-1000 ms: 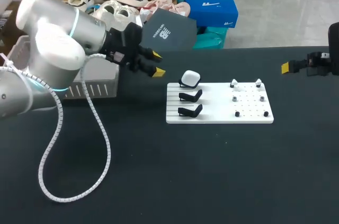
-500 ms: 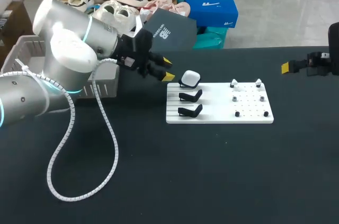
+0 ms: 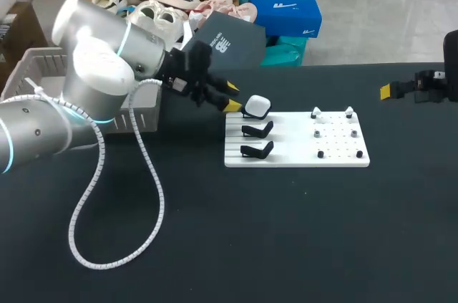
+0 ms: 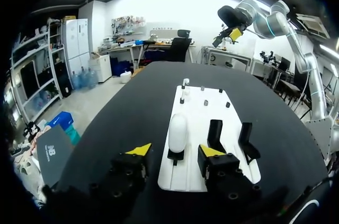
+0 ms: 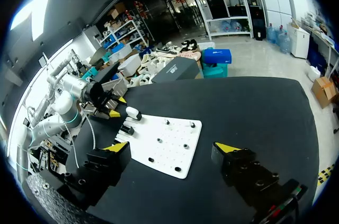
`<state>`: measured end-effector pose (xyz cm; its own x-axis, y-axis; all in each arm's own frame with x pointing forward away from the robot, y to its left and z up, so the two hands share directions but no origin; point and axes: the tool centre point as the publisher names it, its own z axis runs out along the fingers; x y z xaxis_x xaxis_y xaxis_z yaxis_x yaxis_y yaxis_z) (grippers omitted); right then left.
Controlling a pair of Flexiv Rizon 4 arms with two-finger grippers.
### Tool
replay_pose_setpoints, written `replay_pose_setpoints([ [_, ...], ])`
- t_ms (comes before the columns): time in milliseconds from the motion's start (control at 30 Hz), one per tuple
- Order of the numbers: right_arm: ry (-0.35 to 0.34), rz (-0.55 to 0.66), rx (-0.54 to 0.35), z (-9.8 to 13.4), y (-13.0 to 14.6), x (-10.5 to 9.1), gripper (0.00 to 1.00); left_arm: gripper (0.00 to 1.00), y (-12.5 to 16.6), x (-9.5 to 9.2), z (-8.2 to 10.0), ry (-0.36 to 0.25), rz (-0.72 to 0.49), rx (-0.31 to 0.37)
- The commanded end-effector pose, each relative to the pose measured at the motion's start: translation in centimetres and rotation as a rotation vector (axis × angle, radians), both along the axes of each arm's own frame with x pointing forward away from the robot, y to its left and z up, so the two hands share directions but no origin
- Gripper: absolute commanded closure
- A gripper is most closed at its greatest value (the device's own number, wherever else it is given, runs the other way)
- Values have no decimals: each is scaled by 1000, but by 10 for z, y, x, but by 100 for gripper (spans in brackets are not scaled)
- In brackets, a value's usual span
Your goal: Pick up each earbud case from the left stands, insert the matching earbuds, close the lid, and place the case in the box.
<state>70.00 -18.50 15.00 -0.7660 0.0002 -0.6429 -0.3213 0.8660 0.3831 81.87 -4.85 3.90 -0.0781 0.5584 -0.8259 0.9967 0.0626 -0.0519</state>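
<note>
Left gripper point(image 3: 230, 97) fingers spread, just beside white earbud case point(image 3: 257, 107) on stand, white board point(image 3: 336, 156), right gripper point(image 5: 175, 150) fingers spread, near far right corner of desk point(image 3: 286, 231)

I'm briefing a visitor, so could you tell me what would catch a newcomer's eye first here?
The left hand, open, hovers just short of the white case on the rear stand of the board. Two black stands in front of it are empty; the right hand sits open at the far right.
</note>
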Motion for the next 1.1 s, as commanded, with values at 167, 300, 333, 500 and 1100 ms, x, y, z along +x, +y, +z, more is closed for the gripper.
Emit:
replay_pose_setpoints([
  [167, 0, 0, 0, 0, 0, 0, 0, 43, -4, -2, -3, 10, -15, 8],
  [300, 0, 0, 0, 0, 0, 0, 0, 44, -7, -4, -5, 11, -18, 9],
  [333, 0, 0, 0, 0, 0, 0, 0, 45, -8, -4, -6, 11, -18, 10],
  [500, 0, 0, 0, 0, 0, 0, 0, 49, -14, -6, -6, 5, -9, -3],
  [1100, 0, 0, 0, 0, 0, 0, 0, 51, -24, -2, -15, -5, 19, -5],
])
